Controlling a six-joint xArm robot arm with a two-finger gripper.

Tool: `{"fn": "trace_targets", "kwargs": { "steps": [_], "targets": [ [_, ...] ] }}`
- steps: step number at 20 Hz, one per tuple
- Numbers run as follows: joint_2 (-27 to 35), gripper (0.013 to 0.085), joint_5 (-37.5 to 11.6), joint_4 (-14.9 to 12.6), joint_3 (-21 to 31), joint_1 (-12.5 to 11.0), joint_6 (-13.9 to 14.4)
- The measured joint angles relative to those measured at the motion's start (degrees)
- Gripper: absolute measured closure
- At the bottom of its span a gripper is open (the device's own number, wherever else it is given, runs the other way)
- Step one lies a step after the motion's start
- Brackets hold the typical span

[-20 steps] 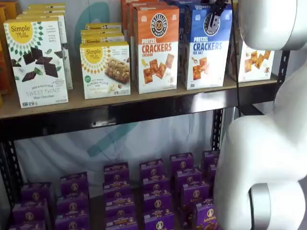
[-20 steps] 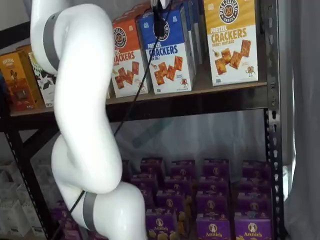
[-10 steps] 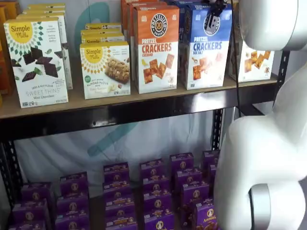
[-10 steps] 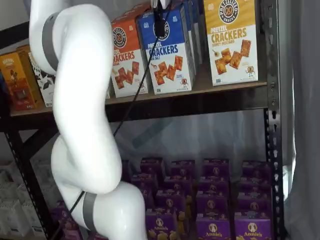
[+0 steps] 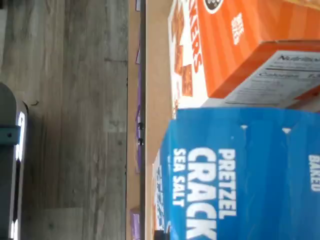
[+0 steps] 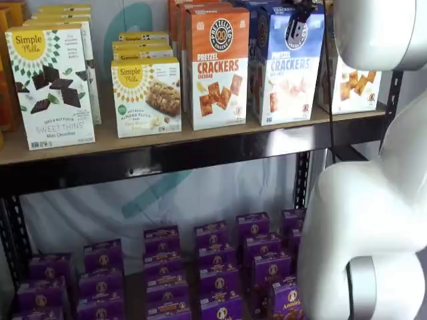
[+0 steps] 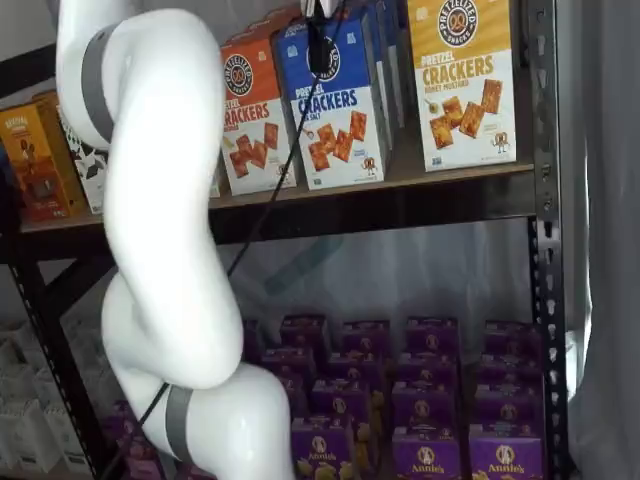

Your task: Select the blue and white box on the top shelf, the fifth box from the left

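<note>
The blue and white box [image 6: 287, 67] stands on the top shelf [image 6: 167, 138] between an orange-topped and a yellow-topped box, and shows in both shelf views [image 7: 337, 110]. Its front face now catches glare and leans a little. My gripper [image 7: 318, 40] hangs from above at the box's top edge, with a black finger lying over the round logo; it also shows in a shelf view [image 6: 300, 12]. The fingers are closed on the box's top. In the wrist view the blue box fills the lower right of the picture from very close.
The orange-topped cheddar box [image 6: 217, 67] stands close on the left, the yellow-topped box [image 7: 462, 80] on the right. Simple Mills boxes [image 6: 50, 83] stand further left. Small purple boxes [image 6: 213, 267] fill the lower level. My white arm [image 7: 160, 200] stands before the shelves.
The blue and white box has tilted slightly, and its front face has turned paler with glare. The gripper stays at its top edge. The arm has shifted slightly.
</note>
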Motion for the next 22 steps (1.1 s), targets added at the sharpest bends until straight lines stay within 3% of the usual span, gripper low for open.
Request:
{"fn": "trace_targets", "kwargs": {
  "steps": [12, 22],
  "targets": [
    [-6.49, 0.0410, 5.57, 1.91, 3.74, -2.06, -0.50],
    [-15.16, 0.0410, 7.79, 0.15, 11.74, -3.95, -2.84]
  ]
}}
